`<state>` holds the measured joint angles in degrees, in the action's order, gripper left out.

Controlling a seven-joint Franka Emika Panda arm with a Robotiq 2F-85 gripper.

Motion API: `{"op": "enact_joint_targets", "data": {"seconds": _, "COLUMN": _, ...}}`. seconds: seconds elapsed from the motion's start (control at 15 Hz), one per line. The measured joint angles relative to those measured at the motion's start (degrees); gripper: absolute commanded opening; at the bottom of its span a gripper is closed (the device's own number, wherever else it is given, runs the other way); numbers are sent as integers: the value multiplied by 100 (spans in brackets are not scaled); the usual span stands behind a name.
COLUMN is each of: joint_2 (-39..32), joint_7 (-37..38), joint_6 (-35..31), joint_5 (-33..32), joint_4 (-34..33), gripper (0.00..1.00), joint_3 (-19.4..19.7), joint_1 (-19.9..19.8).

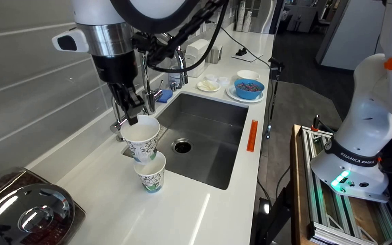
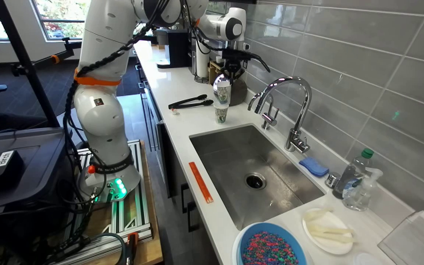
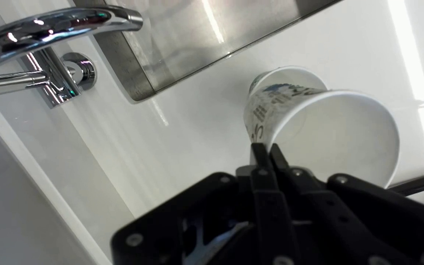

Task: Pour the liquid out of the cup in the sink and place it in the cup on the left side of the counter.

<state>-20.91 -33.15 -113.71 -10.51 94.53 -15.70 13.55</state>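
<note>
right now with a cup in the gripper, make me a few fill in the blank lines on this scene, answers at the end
The gripper holds the ____ cup, not the lower cup.
The held cup has its mouth facing ____.
The sponge by the sink is coloured ____.
The plate under the bowl is coloured ____.

Missing words: upper; up; blue; white.

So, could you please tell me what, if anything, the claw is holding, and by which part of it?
The claw holds the upper cup by its rim.
</note>
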Motion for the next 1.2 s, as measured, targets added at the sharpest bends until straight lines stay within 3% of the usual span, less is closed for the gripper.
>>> {"op": "enact_joint_targets", "data": {"seconds": 1.2, "joint_2": -93, "joint_7": -220, "joint_6": 204, "joint_5": 0, "joint_4": 3, "gripper": 1, "joint_3": -43, "joint_1": 53}}
